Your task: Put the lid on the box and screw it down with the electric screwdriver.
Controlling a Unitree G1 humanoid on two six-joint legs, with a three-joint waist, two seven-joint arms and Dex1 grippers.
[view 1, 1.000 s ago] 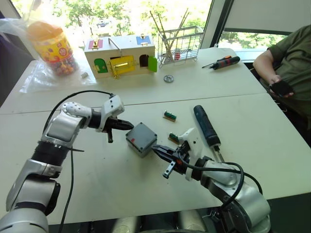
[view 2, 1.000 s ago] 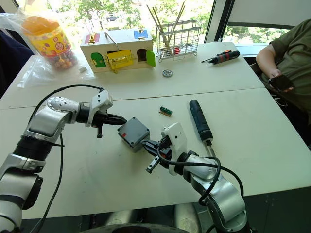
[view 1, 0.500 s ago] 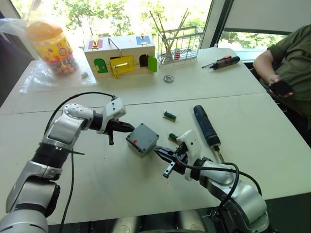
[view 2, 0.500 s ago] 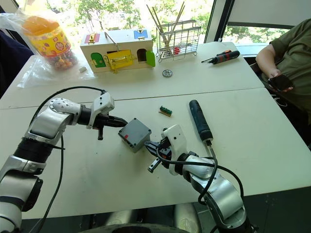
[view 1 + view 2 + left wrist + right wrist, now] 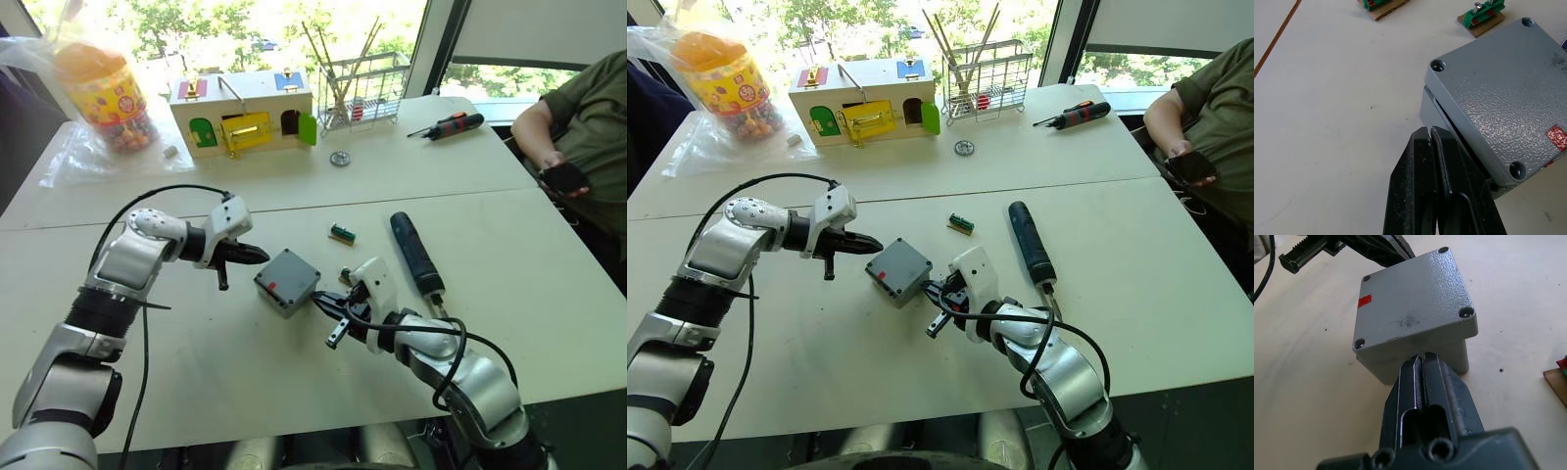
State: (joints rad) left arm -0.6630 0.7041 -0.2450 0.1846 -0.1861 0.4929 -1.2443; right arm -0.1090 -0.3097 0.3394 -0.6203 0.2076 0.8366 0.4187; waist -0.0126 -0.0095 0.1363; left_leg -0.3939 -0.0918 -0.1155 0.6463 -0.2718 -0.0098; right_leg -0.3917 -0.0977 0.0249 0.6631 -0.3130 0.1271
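The grey box stands mid-table with the lid lying on top, screw holes at its corners and a red mark on it. A dark gap shows under one lid edge. My left gripper is shut, its tips at the box's left side. My right gripper is shut, its tips against the box wall just under the lid's rim. The electric screwdriver lies on the table, to the right of the box, held by nothing.
Two small green terminal blocks lie right of the box. At the back are a wooden box with coloured doors, a wire rack, a sweets jar and a red-and-black hand screwdriver. A person sits at the right.
My right arm has edged forward, bringing its shut gripper closer against the box. My left gripper sank slightly. The box has hardly shifted.
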